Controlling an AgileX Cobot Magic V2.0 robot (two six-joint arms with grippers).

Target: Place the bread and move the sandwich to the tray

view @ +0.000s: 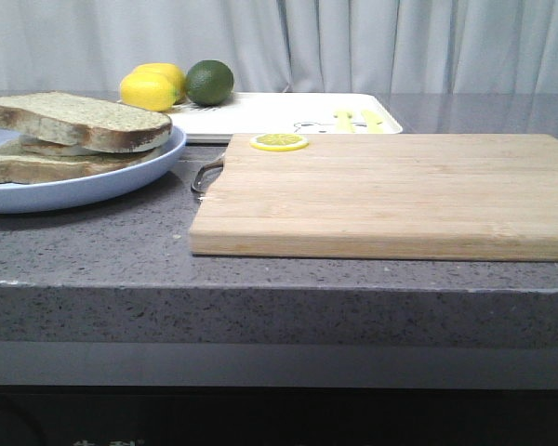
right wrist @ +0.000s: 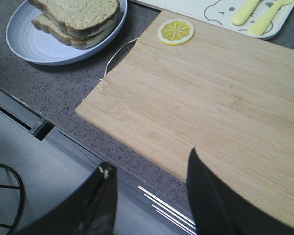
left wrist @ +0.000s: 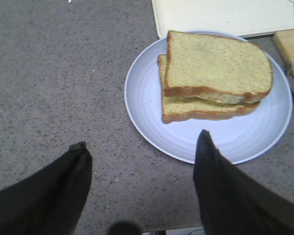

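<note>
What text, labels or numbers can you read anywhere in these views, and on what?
No text is legible in any view.
Tray: only a small cartoon print and yellow marks, no lettering.
Front edge below the counter, front view: faint white marks, cut off by the frame and unreadable.
Cutting board, plate, sandwich: no writing seen.

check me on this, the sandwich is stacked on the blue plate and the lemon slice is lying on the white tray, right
Not quite. The sandwich is stacked on the blue plate, but the lemon slice lies on the wooden cutting board, near its far corner, not on the white tray. The right wrist view shows this most clearly.
</note>
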